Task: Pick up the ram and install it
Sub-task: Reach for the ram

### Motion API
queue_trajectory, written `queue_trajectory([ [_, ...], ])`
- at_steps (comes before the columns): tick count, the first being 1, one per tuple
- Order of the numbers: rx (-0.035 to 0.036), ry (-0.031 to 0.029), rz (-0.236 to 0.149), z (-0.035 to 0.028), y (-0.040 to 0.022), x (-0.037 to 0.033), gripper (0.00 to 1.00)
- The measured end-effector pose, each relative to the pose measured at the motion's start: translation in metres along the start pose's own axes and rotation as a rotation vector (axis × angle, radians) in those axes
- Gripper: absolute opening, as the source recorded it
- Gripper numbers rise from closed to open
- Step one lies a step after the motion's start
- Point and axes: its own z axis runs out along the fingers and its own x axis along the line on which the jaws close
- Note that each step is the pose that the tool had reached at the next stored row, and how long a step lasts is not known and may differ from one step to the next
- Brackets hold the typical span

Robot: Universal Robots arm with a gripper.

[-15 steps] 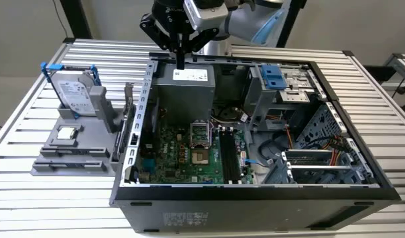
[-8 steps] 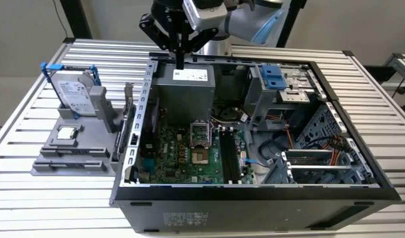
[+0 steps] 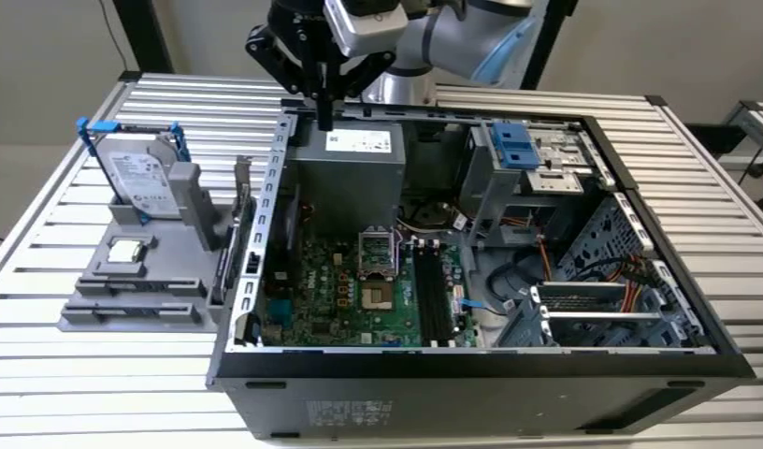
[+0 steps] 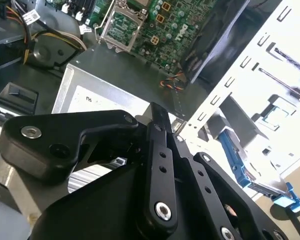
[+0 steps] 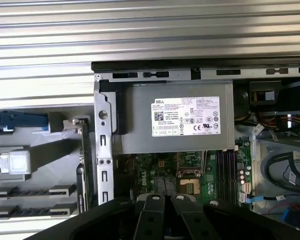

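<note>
**Hand parked over the case rim, ram not yet picked**

- The black two-fingered hand point(image 3: 323, 114) hangs above the back rim of the open black computer case point(image 3: 482, 363), over the grey metal power supply box point(image 3: 351, 168). Its fingers are drawn together and nothing is between them.
- The ram point(image 5: 84, 155), a long thin green circuit-board stick, stands on edge in the grey plastic parts holder point(image 3: 132, 313). It is at the front of the holder, farther out from the case's side wall, as seen edge-on in the first wrist view.
- The same holder carries the silver hard drive in its blue-handled frame point(image 3: 145, 173) and the small square silver processor chip point(image 3: 128, 250). The holder rests on the slatted aluminium tabletop point(image 3: 82, 393).
- The black memory slots point(image 3: 434, 290) on the green motherboard point(image 3: 332, 299) look empty.

Judgement: this is the approach to the pick, and the task is barely started.
- The fingers should be spread before any descent.
- They should line up across the stick's thin faces and close near its mid-length, so it lifts level.
- The case wall sits very close to the metal-bracketed card, not the ram; a slow, straight-down entry looks safest.
- Do not knock the hard drive frame.
</note>
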Motion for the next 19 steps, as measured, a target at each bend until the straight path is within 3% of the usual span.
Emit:
queue_trajectory([
  [19,-0.0005,0.0013,-0.027,-0.0006,-0.0019,0.0285,0.00],
])
